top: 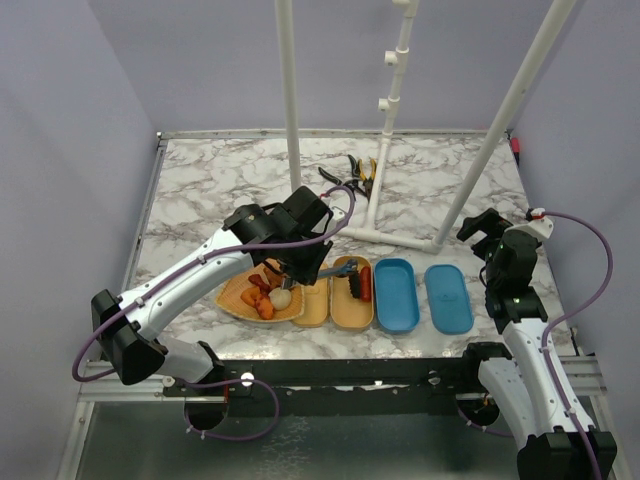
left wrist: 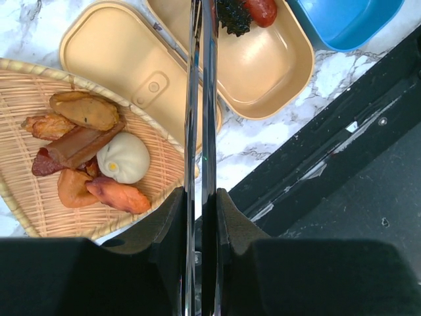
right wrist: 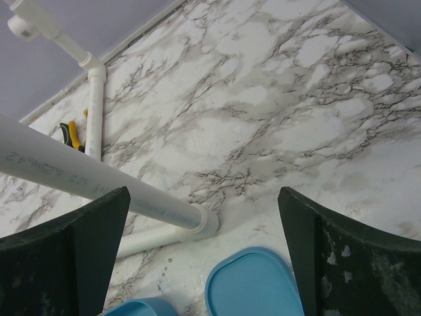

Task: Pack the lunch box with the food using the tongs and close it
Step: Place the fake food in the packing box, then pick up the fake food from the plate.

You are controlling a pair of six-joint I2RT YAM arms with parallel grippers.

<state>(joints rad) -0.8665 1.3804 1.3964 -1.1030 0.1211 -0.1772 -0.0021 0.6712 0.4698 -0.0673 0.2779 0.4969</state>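
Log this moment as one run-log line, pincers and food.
left pincer: shut on tongs, over beige box | right pincer: open, empty, near blue lid | box: red sausage, dark piece | basket: more food

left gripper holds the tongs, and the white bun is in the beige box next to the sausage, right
No. The bun lies in the basket, not in the box; the left wrist view shows it. The left gripper does hold the tongs, and the sausage is in the box.
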